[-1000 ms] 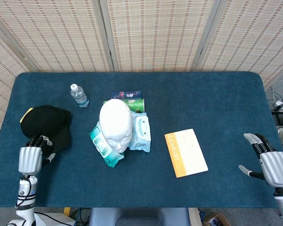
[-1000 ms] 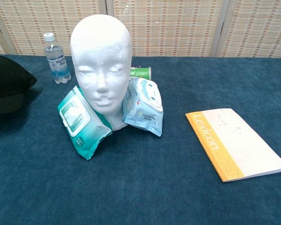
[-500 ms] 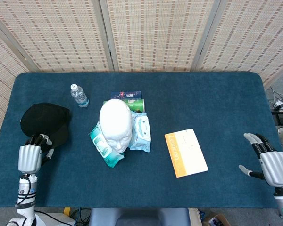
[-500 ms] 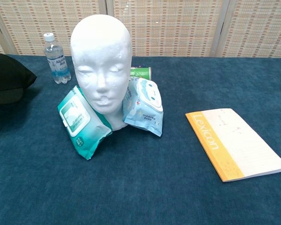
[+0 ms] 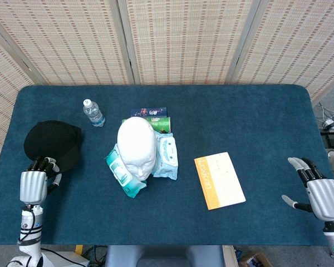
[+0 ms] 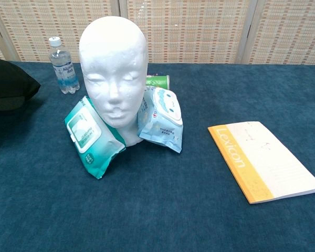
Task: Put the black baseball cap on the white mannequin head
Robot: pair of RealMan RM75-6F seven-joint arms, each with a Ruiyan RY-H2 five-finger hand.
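The black baseball cap (image 5: pixel 53 142) lies at the table's left side, and in the chest view only its right part (image 6: pixel 8 86) shows at the left border. My left hand (image 5: pixel 34 182) is at the cap's near edge, its fingers (image 5: pixel 42 163) curled onto the rim and gripping it. The white mannequin head (image 5: pixel 137 146) stands upright mid-table, facing me (image 6: pixel 113 68), well to the right of the cap. By the table's near right corner my right hand (image 5: pixel 320 196) hovers open and holds nothing. Neither hand shows in the chest view.
Two wet-wipe packs (image 6: pixel 92 136) (image 6: pixel 160 118) lean against the mannequin's base, with a green can (image 6: pixel 157 81) behind it. A water bottle (image 5: pixel 93 113) stands behind the cap. An orange-and-white book (image 5: pixel 219 180) lies right of centre on the blue table (image 5: pixel 256 122).
The cap has settled flatter and drawn slightly back; its yellow inner edge no longer shows. My left hand shifted a little left with it. The right hand has not moved.
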